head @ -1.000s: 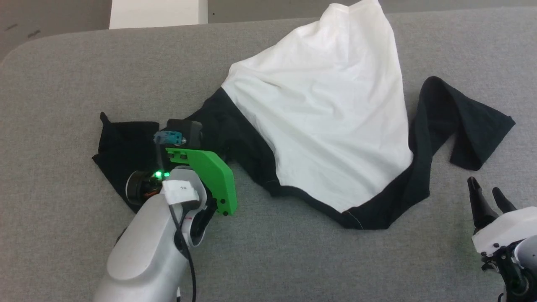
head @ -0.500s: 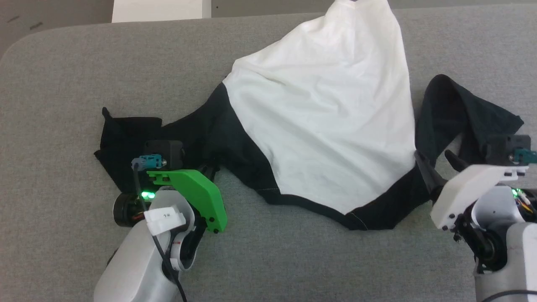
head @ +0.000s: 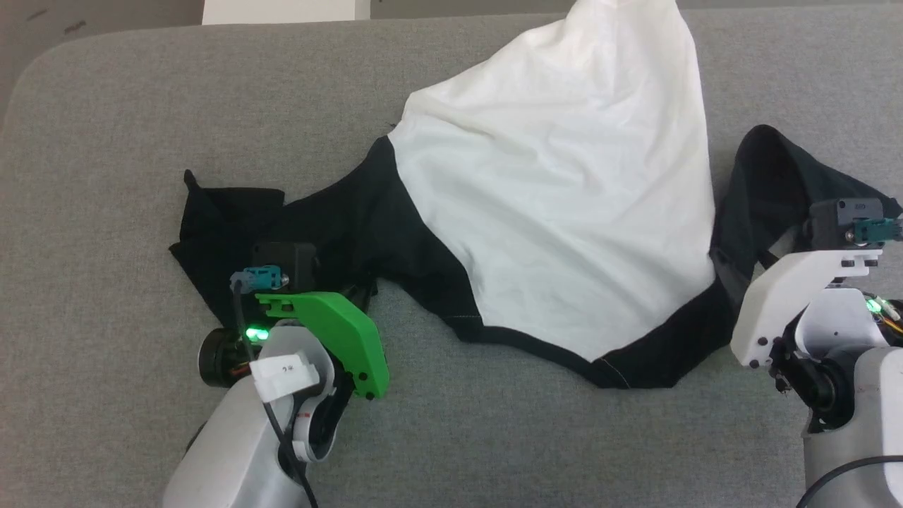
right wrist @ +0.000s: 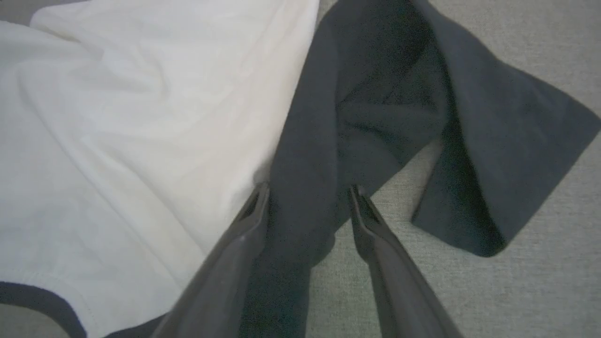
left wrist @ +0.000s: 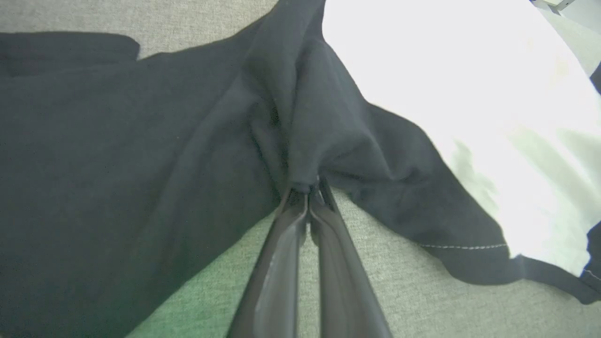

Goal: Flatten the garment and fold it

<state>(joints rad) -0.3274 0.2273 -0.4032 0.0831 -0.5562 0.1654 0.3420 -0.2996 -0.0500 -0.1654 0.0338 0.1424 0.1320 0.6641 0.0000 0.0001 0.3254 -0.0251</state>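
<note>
A grey cloth-covered table [head: 106, 141] with a rounded far-left corner spans the head view, and the garment [head: 564, 190] lies spread across its middle, reaching from the left half to near the right edge. Its white body forms a broad, lightly wrinkled panel that narrows toward the far edge of the table, with a black band running along its near, curved border. The left black sleeve [head: 233, 233] lies flat and crumpled on the table to the left of the white panel; the right black sleeve [head: 776, 183] is bent over itself at the right, its loose end flat on the grey surface. The left gripper [left wrist: 307, 190] has its two dark fingers pressed together, pinching a bunched ridge of black cloth where the left sleeve meets the body. The right gripper [right wrist: 308, 188] has its fingers spread wide, one tip at the seam beside the white panel and the other at the sleeve's outer edge, so a strip of black sleeve lies between them without being clamped. A green cover [head: 338, 339] sits on the left wrist and a white cover [head: 790, 296] on the right wrist.
</note>
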